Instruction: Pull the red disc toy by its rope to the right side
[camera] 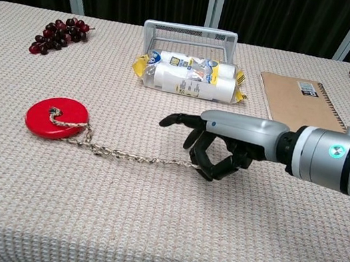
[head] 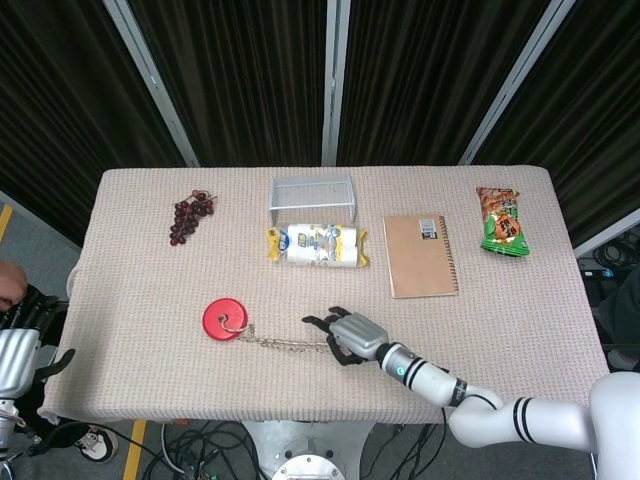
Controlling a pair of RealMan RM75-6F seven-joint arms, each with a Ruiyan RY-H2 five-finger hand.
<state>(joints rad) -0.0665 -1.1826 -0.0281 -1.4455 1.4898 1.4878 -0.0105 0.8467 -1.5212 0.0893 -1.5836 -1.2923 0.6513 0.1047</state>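
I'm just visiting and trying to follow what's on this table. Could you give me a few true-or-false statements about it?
1. The right robot hand holds the rope. True.
2. The rope is tied to the grapes. False: it is tied to the red disc toy.
3. The notebook lies closed. True.
4. The snack bag sits inside the wire basket. False: it lies far right of it.

Head view looks steeply down; chest view low, nearer, sharing table (head: pixel 520 300).
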